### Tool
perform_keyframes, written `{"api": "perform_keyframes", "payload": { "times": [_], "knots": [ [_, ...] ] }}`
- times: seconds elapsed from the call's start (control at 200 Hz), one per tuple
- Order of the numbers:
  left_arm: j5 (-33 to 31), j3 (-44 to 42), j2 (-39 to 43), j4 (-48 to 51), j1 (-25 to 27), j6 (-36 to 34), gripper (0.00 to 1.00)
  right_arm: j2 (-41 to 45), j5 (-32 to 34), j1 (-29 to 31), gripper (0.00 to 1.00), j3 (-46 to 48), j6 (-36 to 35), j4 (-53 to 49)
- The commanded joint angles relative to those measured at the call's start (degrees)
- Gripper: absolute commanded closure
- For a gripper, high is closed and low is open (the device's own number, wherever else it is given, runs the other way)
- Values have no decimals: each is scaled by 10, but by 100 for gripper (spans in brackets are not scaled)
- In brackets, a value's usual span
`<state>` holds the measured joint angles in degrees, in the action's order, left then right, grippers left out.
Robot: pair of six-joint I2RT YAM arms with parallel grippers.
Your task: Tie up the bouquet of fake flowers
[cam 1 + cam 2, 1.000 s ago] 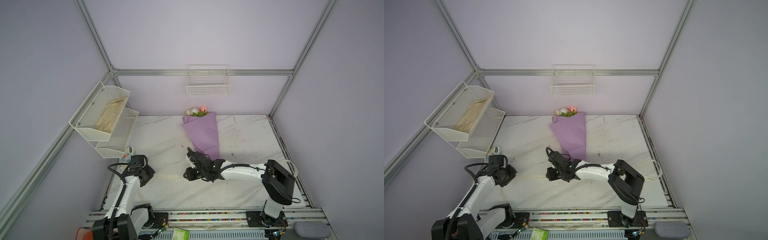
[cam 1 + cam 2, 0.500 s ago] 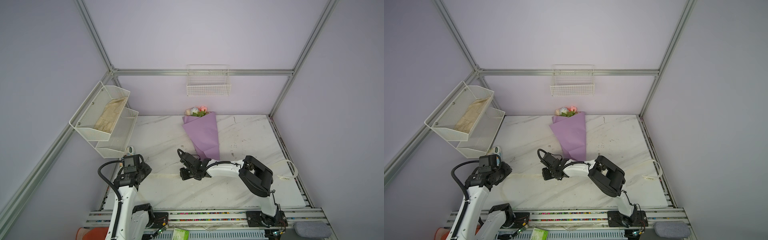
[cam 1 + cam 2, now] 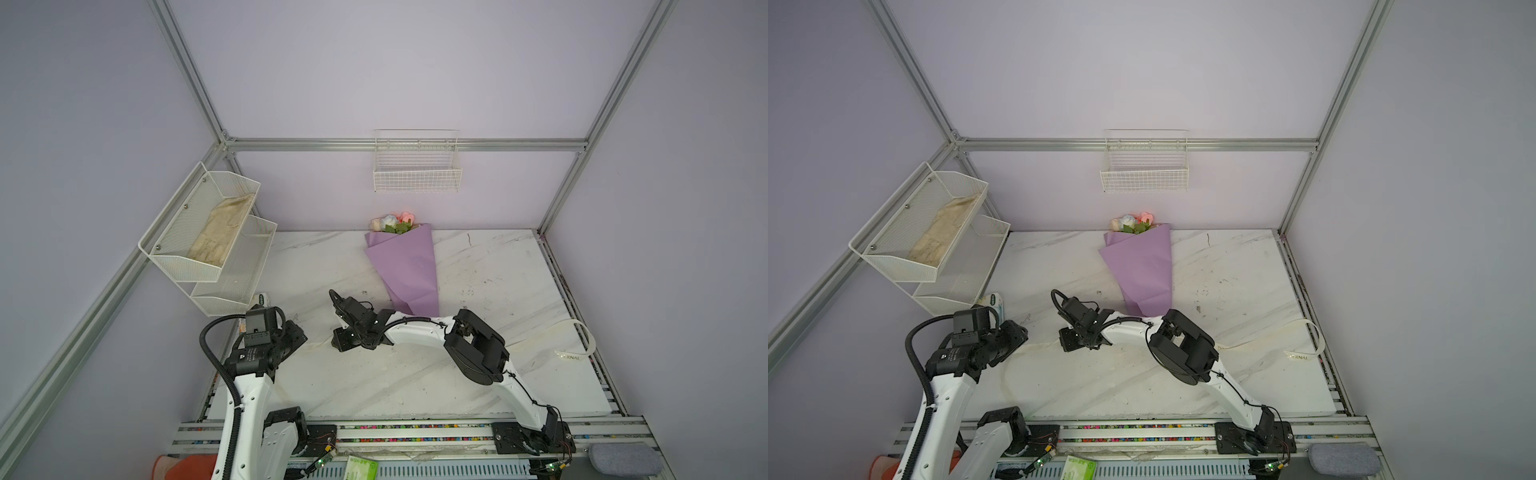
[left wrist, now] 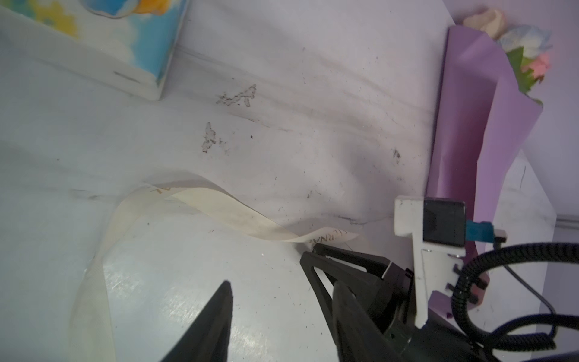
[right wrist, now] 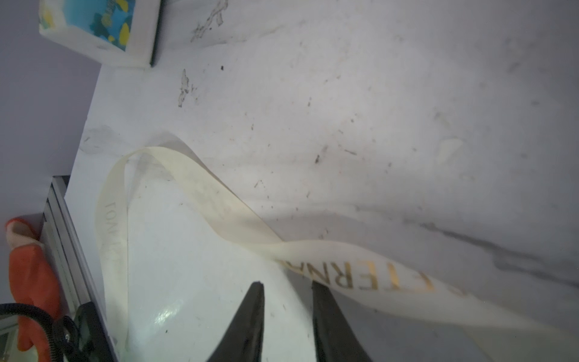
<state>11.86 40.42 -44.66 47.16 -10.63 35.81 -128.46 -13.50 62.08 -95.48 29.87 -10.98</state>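
Marble table (image 3: pixel 478 270): bouquet (image 3: pixel 405 266), ribbon (image 5: pixel 360 275), box (image 5: pixel 94 28).

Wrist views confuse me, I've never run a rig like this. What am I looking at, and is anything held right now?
Both top views come from one overhead camera pair looking down on the whole scene. Each wrist view looks out past one gripper. On the table lie the bouquet at the back, a ribbon across the front and a small box. The right gripper is open, with the ribbon just past its fingertips, unclamped. The left gripper holds nothing visible; its jaws stand about half open.
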Motion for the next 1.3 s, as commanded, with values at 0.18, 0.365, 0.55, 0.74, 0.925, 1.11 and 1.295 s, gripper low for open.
{"api": "perform_keyframes", "payload": {
  "times": [0.18, 0.365, 0.55, 0.74, 0.925, 1.11, 1.295],
  "knots": [
    [187, 77, -124, -187, 94, 28, 23, 314, 16, -192, 53, 241, 2, 59],
    [179, 145, -290, -313, 182, 74, 13, 360, -104, -389, 44, 315, 3, 109],
    [198, 276, -492, -382, 212, 109, 11, 248, -171, -459, 41, 241, -1, 121],
    [187, 398, -644, -387, 216, 128, 12, 123, -204, -478, 39, 149, -1, 132],
    [182, 477, -740, -392, 216, 141, 18, 20, -229, -484, 35, 55, 7, 135],
    [199, 540, -815, -395, 216, 153, 28, -59, -244, -489, 33, -32, 14, 131],
    [207, 580, -881, -407, 214, 170, 40, -133, -293, -496, 33, -105, 23, 133]
  ]
}}
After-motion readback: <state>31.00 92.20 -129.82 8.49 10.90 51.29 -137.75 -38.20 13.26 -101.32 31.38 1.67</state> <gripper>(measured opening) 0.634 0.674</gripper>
